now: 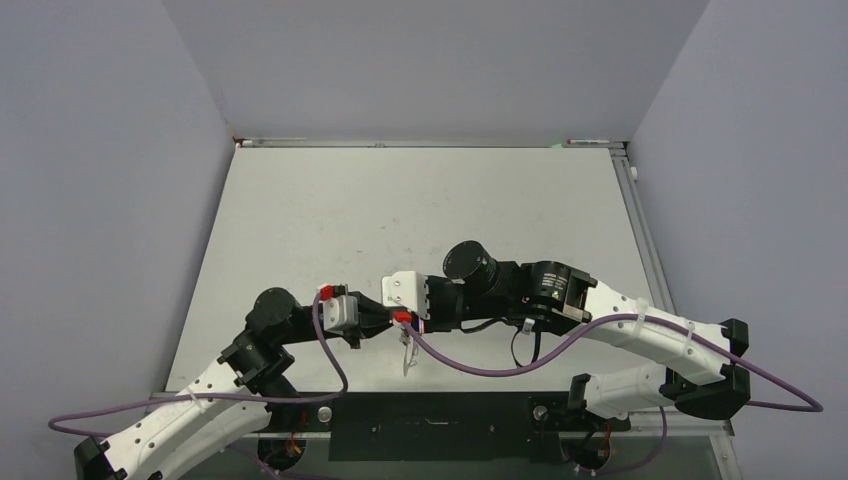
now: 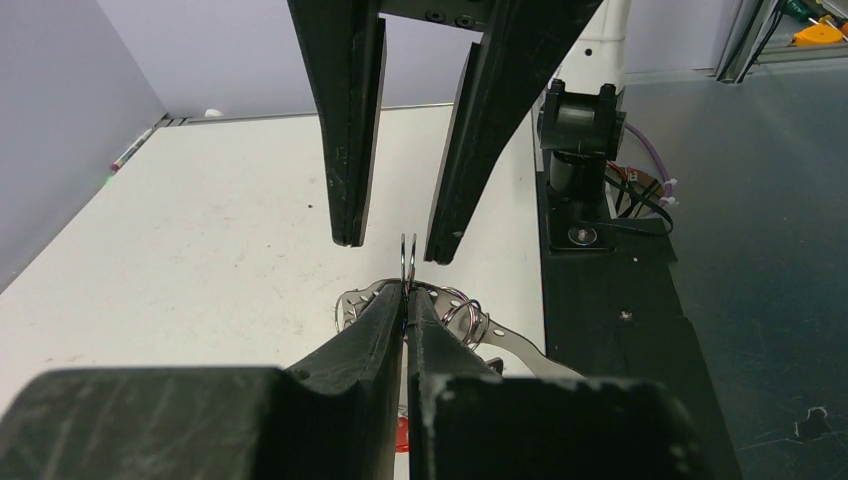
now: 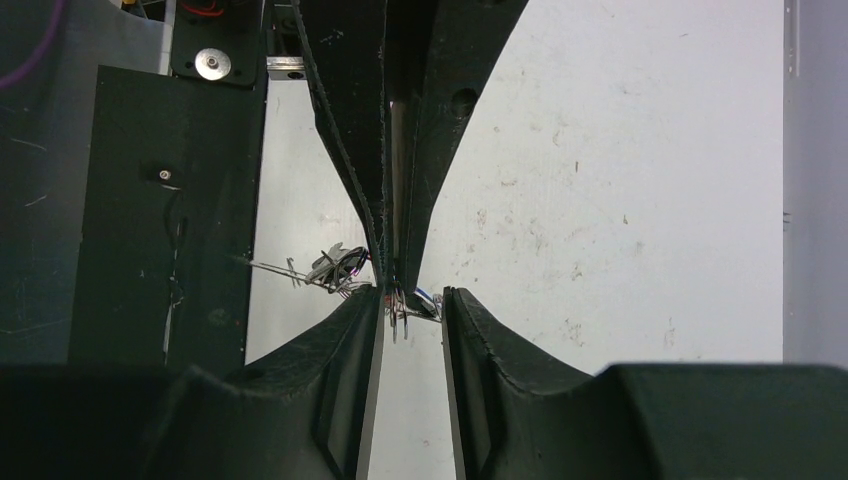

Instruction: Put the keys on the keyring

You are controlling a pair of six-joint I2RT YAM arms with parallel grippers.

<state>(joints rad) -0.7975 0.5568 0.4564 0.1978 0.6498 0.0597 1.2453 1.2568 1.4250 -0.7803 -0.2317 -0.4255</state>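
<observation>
Meeting right pincer tip-to-tip, left pincer clamps keyring.

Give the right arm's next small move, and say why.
Probably close the right gripper on the thin metal ring. The left gripper is shut on it, its edge stands up past those fingertips, and the right jaws stand open either side of it, apparently not touching.

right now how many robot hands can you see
2. The left hand is shut on the keyring near the table's front edge; the right hand faces it, open, straddling the ring.
</observation>
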